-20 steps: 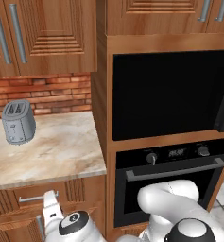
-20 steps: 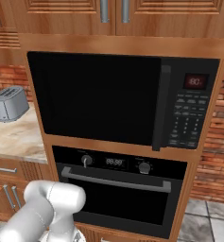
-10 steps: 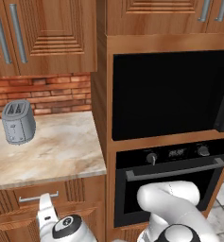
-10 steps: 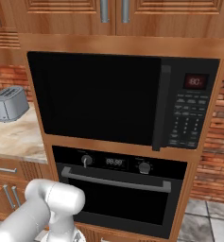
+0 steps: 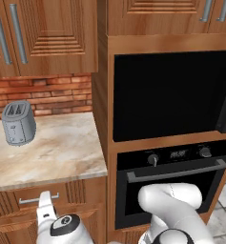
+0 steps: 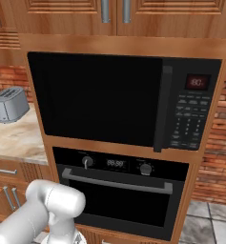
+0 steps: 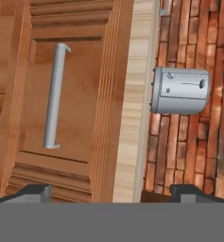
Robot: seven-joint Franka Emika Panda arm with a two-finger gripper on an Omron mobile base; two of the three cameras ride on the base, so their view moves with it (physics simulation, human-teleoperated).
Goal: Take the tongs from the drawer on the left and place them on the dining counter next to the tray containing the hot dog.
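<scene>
The drawer [image 5: 62, 198] is shut under the small marbled counter, and its short silver bar handle [image 5: 38, 198] runs level. The hand view is rolled, so there the drawer front [image 7: 71, 99] and its handle [image 7: 54, 94] stand on end. My gripper [image 5: 45, 204] hangs right in front of the handle, short of touching it. It is open: its two dark fingertips [image 7: 35, 193] stand far apart at the bottom of the hand view, with nothing between them [image 7: 112, 193]. The tongs are hidden. The dining counter, tray and hot dog are out of view.
A grey toaster [image 5: 18, 123] stands on the small counter [image 5: 62, 152] against a brick wall. To the right is a tall unit with a black microwave [image 6: 114, 100] over an oven [image 6: 119, 190]. Cabinet doors with vertical handles [image 6: 9, 198] sit below the drawer.
My hand has drifted a little left in front of the drawer. The jaws have stayed wide open, and the drawer has stayed shut.
</scene>
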